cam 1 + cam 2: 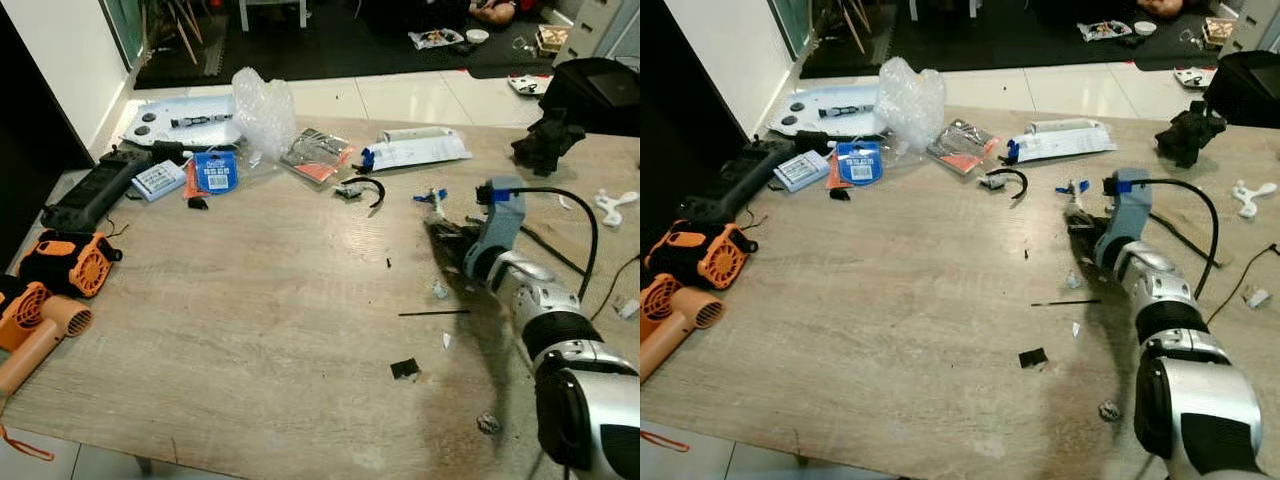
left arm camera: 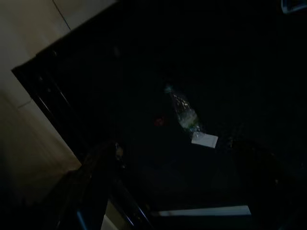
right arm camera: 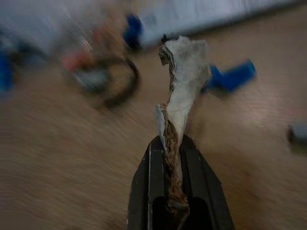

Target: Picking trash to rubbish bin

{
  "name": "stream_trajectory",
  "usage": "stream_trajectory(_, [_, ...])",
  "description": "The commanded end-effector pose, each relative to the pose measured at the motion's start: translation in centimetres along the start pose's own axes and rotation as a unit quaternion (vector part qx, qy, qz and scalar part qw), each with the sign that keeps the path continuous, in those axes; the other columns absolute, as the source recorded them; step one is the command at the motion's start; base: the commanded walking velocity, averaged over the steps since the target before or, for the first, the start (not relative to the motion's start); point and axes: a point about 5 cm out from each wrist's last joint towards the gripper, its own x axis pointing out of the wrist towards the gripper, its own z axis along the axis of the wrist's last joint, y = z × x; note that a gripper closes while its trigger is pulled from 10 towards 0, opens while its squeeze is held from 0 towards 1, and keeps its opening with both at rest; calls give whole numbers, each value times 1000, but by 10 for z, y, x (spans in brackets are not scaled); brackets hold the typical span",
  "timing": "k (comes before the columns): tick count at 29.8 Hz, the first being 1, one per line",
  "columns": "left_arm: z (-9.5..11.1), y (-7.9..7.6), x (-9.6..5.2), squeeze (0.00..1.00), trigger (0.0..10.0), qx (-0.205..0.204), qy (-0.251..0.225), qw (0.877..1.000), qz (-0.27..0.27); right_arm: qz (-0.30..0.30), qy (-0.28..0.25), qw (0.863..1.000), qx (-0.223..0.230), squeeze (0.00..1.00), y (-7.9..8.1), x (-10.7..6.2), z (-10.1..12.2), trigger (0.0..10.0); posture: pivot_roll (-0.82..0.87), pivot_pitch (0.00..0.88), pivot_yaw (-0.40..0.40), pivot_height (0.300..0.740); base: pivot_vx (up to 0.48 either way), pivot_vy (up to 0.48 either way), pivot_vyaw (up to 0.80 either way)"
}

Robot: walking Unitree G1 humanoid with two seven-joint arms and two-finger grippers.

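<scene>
My right gripper [image 3: 171,143] is shut on a crumpled scrap of white and brown paper [image 3: 184,76] that sticks up between its black fingers. In the eye views the right gripper [image 1: 437,222] hovers low over the wooden table [image 1: 250,300] on its right side, near a small blue plastic piece [image 1: 432,196]. More litter lies about: a bubble wrap bag [image 1: 262,108], a foil packet [image 1: 317,155], a black curved strip [image 1: 372,187], a black scrap [image 1: 404,368] and a thin black stick [image 1: 433,313]. The left wrist view is very dark; a plastic wrapper [image 2: 184,112] lies in a black bin.
Orange tools [image 1: 60,265] and a black case [image 1: 95,190] line the table's left edge. A white tube pack [image 1: 420,148] lies at the back. A black cable [image 1: 560,200] loops off my right arm. A black object [image 1: 548,140] and a white part [image 1: 615,205] sit far right.
</scene>
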Motion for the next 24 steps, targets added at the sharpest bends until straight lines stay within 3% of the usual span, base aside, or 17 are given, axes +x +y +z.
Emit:
stream_trajectory(1, [-10,-4,-1,0,10000,-9,28,1000,-6,26,-66,997,33,0,1,-3,9,0,-6,174,70,740,0,0,0])
stream_trajectory(5, [-5,-3,0,0,10000,-9,26,1000,-5,50,-106,992,55,0,4,-6,15,0,-16,158,71,740,0,0,0])
stream_trajectory(9, [6,0,3,0,10000,-22,20,1000,2,141,-202,961,126,0,14,-18,26,0,-47,120,77,740,0,0,0])
stream_trajectory(12, [10,0,3,0,10000,-29,18,999,5,181,-217,950,133,0,20,-24,25,0,-58,110,80,740,0,0,0])
stream_trajectory(16, [18,4,5,0,10000,-55,12,998,15,323,-242,905,137,0,51,-48,20,0,-74,98,86,740,0,0,0])
stream_trajectory(17, [19,5,5,0,10000,-58,12,998,16,338,-243,899,137,0,54,-50,19,1922,-74,98,86,740,0,0,0])
stream_trajectory(18, [20,7,5,0,10000,-65,10,998,20,360,-237,892,137,0,60,-54,16,1922,-75,96,87,740,0,0,0])
stream_trajectory(19, [22,9,5,0,10000,-72,9,997,24,379,-226,887,138,0,67,-56,10,10000,-74,89,87,740,0,0,0])
stream_trajectory(21, [24,13,5,0,10000,-81,9,996,31,404,-209,879,143,0,77,-59,2,10000,-75,85,89,740,0,0,0])
stream_trajectory(24, [23,15,5,0,10000,-78,13,996,33,412,-190,880,143,0,85,-58,-6,10000,-78,84,92,740,-85,0,0])
